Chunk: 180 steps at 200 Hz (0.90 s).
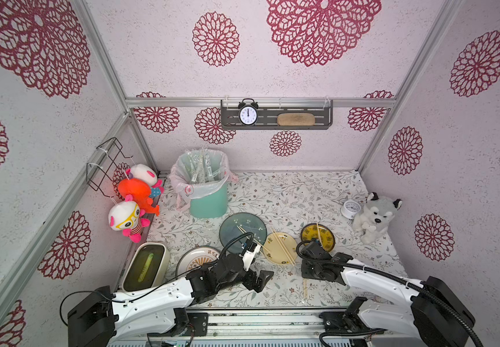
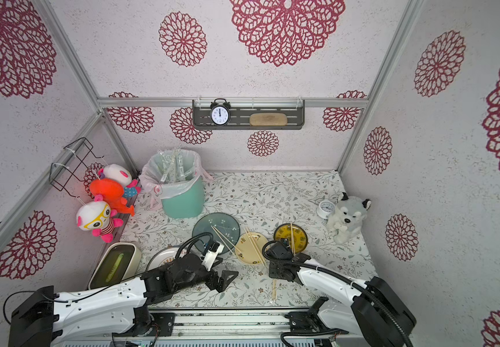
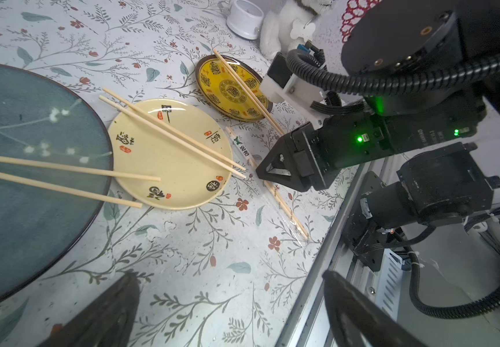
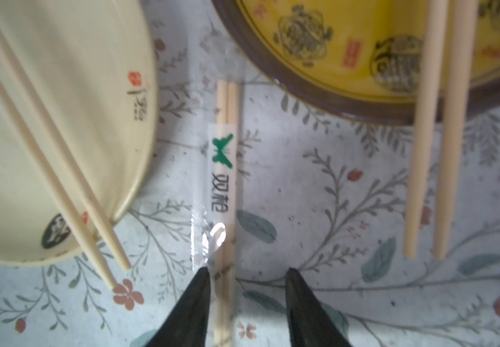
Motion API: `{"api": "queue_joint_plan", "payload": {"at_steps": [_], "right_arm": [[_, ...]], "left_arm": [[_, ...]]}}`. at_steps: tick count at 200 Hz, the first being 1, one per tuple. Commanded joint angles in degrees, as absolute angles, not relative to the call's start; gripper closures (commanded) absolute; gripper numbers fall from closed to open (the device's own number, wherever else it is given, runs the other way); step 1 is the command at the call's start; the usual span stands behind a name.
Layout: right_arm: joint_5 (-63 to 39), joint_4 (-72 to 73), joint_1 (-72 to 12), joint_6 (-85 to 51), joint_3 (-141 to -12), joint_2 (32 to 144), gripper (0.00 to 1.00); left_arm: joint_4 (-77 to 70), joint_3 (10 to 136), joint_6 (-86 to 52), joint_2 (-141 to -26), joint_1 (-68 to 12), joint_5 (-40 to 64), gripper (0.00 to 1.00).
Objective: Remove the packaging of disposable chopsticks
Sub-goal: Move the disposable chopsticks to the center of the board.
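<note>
Right gripper [image 4: 247, 270] hangs unclenched, tips astride the clear sleeve [image 4: 200, 228], white label [image 4: 223, 180] green-printed, chopsticks [image 4: 227, 102] inside, near the floral-clothed desk's [image 1: 317, 192] front edge; left gripper [image 3: 229, 273] gapes wide. Walls [image 1: 152, 45] bloom red.

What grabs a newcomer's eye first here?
Red flower walls and the orange plush on the left wall jump out first. On the table, bare chopsticks lie across three plates, and the open right gripper straddles one wrapped pair near the front edge. Empty sleeves stand in the teal bin at the back.
</note>
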<state>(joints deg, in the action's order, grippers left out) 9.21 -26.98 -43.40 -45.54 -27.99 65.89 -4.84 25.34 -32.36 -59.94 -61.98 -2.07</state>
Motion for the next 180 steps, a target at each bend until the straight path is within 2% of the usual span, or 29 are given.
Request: {"api": "queue_joint_plan", "payload": {"at_steps": [1,40,115,180], "right_arm": [[10.1,-33.9,-45.0,-46.1,-30.0,63.4,0.55],[8.4,-33.8,-49.8,-48.8,-30.8,66.2,0.69],[5.2,-30.3,-48.2,-46.7,-30.1,74.0,0.75],[5.0,-30.8,-47.8,-47.0,-29.3,74.6,0.96]], "left_arm": [[-6.0,25.7,-31.9,-60.6,-61.5,-2.3,0.02],[-6.6,24.9,-31.6,-59.6,-61.6,-2.5,0.02],[-7.1,22.7,-30.9,-56.5,-61.5,-3.0,0.02],[-8.0,20.0,-30.7,-53.2,-61.4,-3.4,0.02]]}}
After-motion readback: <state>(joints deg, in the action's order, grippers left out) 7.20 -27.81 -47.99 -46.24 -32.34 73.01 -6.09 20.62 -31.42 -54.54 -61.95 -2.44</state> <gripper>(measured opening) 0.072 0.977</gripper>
